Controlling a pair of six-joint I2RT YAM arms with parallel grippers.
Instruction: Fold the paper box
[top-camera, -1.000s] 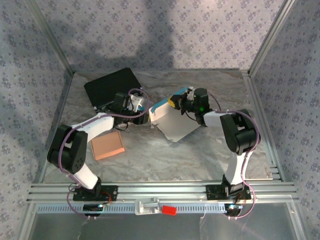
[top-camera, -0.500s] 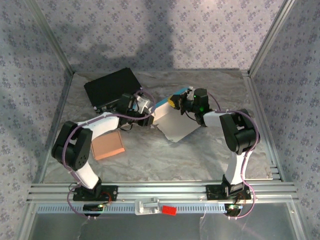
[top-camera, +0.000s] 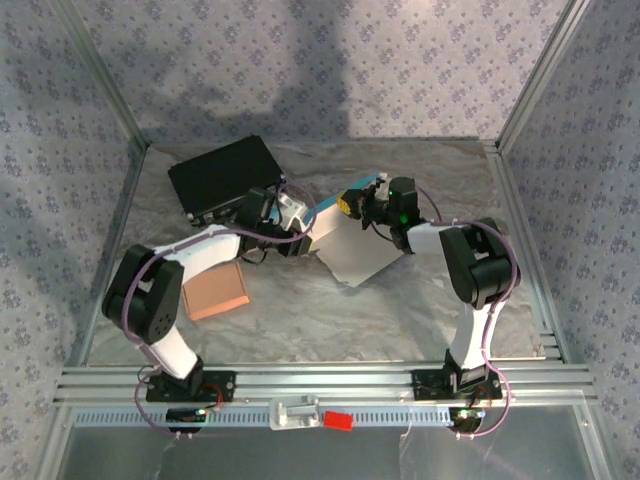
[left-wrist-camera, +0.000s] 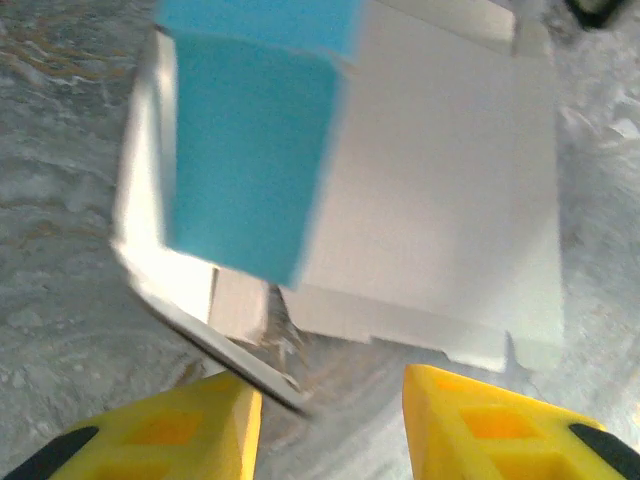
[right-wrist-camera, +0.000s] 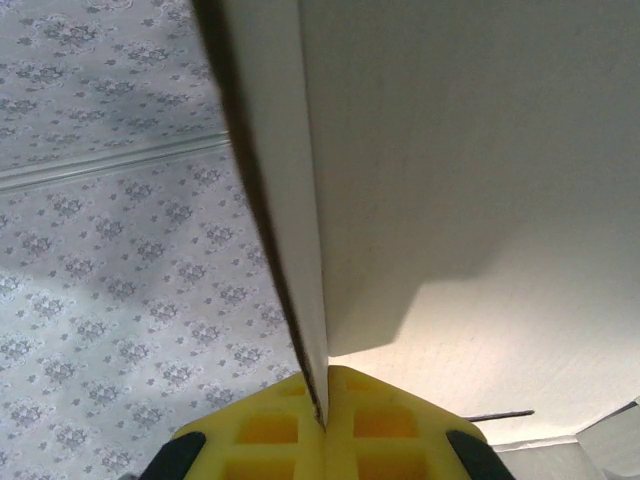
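My right gripper is closed tight on a thin white wall of the paper box and holds that edge up. The box sits in the middle of the table, between my two arms. My left gripper has its jaws apart with nothing held, just before the box's near corner, where a blue flap stands. In the last second my left arm came from beside the black case to the box's left edge. I judge it can now fold this side.
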